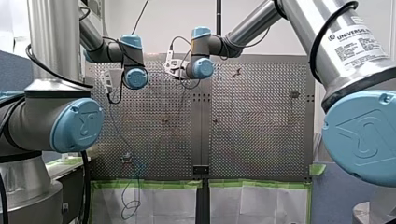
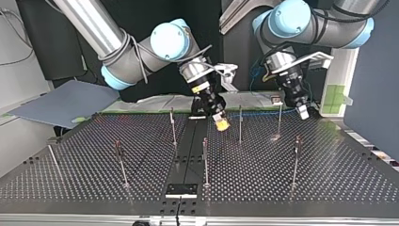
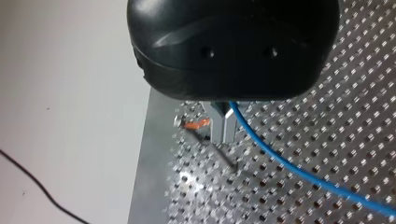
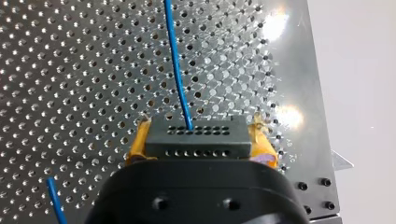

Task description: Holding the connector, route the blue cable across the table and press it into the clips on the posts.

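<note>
My right gripper, in the upper middle of the top view, is clamping the connector so the blue cable is trailing free. My left gripper is pinching this cable narrowly, probably guiding it toward the orange clip.

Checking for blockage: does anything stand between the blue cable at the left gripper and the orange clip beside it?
No separate object. In the left wrist view the orange clip sits right beside the left gripper; only that gripper's own shut fingers lie between it and the blue cable they hold.
</note>
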